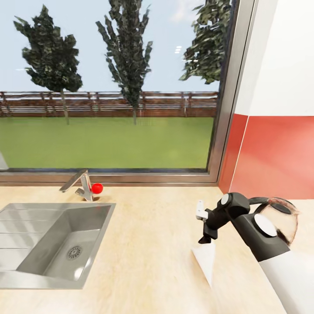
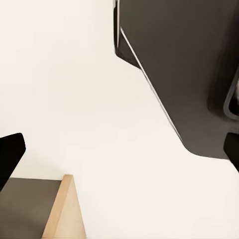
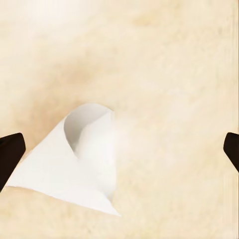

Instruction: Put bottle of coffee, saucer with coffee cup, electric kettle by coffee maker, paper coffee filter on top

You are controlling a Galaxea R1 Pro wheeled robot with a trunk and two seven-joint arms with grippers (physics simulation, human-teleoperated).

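Counter [image 1: 144, 244] spans the lower frame, the sink [image 1: 52, 244] at lower left and the kettle [image 1: 279, 218] at right, behind the arm. The paper filter [image 1: 205, 259] lies on its side at lower centre-right, directly beneath the right end effector [image 1: 205, 226], whose fingers [image 3: 10, 154] spread wide around it, long axis running roughly across the gap between them.

Bright, even daylight comes through the wide window [image 1: 109, 87] and washes the light beige wood-grain countertop [image 1: 148, 261]. Shadows are faint and soft. The white paper cone filter [image 3: 74, 164] blurs along one edge in the right wrist view, and the trees outside look coarse and blocky.
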